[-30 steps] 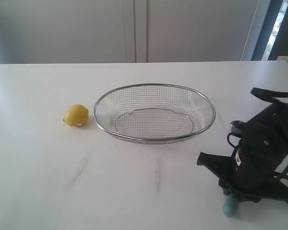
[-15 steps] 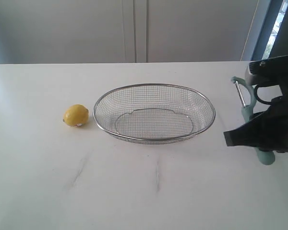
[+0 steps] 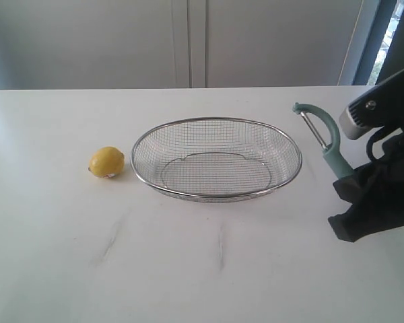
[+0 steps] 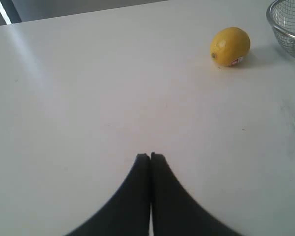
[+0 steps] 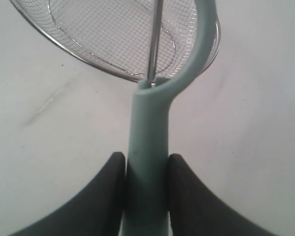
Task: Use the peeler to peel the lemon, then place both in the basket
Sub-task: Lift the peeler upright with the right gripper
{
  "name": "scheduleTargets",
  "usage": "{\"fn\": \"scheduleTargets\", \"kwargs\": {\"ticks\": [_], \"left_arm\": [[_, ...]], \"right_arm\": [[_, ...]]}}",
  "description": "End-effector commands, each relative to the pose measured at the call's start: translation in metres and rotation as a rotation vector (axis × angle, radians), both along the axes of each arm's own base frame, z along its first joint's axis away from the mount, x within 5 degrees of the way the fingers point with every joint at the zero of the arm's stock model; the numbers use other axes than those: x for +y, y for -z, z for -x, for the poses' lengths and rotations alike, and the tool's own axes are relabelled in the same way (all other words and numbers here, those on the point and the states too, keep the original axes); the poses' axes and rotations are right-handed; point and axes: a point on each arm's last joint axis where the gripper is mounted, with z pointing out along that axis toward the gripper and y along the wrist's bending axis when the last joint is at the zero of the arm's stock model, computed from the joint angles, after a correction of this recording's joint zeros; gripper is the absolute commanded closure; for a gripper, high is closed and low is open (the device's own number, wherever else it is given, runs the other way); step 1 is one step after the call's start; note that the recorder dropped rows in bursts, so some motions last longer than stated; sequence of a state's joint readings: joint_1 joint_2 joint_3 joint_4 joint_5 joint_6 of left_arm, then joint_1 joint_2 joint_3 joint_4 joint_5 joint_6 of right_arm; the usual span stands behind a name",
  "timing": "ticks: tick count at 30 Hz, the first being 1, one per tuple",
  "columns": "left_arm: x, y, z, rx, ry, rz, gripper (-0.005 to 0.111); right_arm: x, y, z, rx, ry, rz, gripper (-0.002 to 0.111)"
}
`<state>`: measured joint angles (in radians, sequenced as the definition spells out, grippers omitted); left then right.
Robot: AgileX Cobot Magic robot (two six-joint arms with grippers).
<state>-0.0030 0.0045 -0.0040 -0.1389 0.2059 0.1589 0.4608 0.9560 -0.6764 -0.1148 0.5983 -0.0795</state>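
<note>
— Lemon (image 3: 107, 162): peeled yet?
— Not yet. Big things first: across the white table (image 3: 54, 256), no change in the last second. In the wire basket (image 3: 212, 119), nothing.
— And on the right?
— Changed a lot in that second. Had the right arm (image 3: 377, 195) crouched low at the near right corner, over the tool down by the tabletop. Now raised and pulled back, just right of the basket.
— Holding?
— Yes. Right gripper (image 5: 146, 158) clamped on the teal handle of the peeler (image 3: 326, 138), head and blade up, leaning toward the basket's right rim.
— Meaning?
— Done with the pickup, judging by that grip. Not started on the peeling. Needs tool and fruit brought together, with the whole basket between them.
— Left side?
— Out of the outside view. From the wrist camera: left gripper (image 4: 150, 156) pressed fully together on nothing, over bare table, aimed roughly at the fruit but well apart from it.
— And the fruit exactly?
— On the table just beside the basket's left rim, not touching, with a small pale sticker (image 4: 237, 61) low on its side.
</note>
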Motion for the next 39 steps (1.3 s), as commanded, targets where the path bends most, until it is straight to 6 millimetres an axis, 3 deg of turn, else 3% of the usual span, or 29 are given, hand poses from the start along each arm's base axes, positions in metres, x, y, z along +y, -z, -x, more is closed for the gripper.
{"fn": "scheduleTargets", "kwargs": {"ticks": [1, 27, 39], "left_arm": [[0.0, 0.0009, 0.0001, -0.002, -0.002, 0.006, 0.107], [0.0, 0.0006, 0.0, -0.005, -0.003, 0.006, 0.107], [0.0017, -0.0087, -0.0027, -0.11, -0.028, 0.028, 0.107]], "right_arm": [[-0.0002, -0.0012, 0.0006, -0.014, 0.006, -0.022, 0.108], [0.0, -0.0012, 0.0007, -0.013, 0.008, -0.027, 0.108], [0.0001, -0.0014, 0.0005, -0.015, 0.007, -0.028, 0.108]]}}
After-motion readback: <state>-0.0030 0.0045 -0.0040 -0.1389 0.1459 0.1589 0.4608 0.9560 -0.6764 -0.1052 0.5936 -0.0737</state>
